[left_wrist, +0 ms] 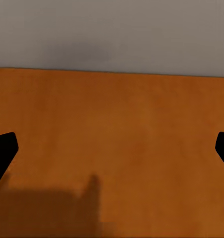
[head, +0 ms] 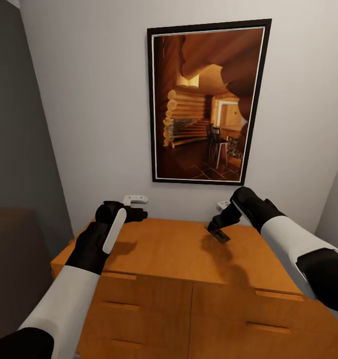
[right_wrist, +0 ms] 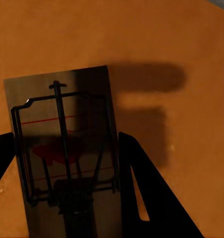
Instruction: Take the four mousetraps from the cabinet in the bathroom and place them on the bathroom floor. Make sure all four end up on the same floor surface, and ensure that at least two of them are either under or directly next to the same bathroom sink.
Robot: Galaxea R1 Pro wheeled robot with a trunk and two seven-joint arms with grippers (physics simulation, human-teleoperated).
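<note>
One mousetrap [right_wrist: 62, 148] is pinched between the right gripper's [head: 219, 230] fingers, lifted just above the cabinet [head: 169, 249] top; held only by its edges, it could twist or slip loose if the arm swings fast. Right arm reaches in bent, wrist angled down; left gripper [left_wrist: 112, 148] hovers spread wide over the cabinet's left part, empty.

no readable text, labels or numbers on any surface

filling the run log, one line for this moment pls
left gripper: open, over orange-brown wooden cabinet | right gripper: shut on flat brown wooden mousetrap, above cabinet top
</note>
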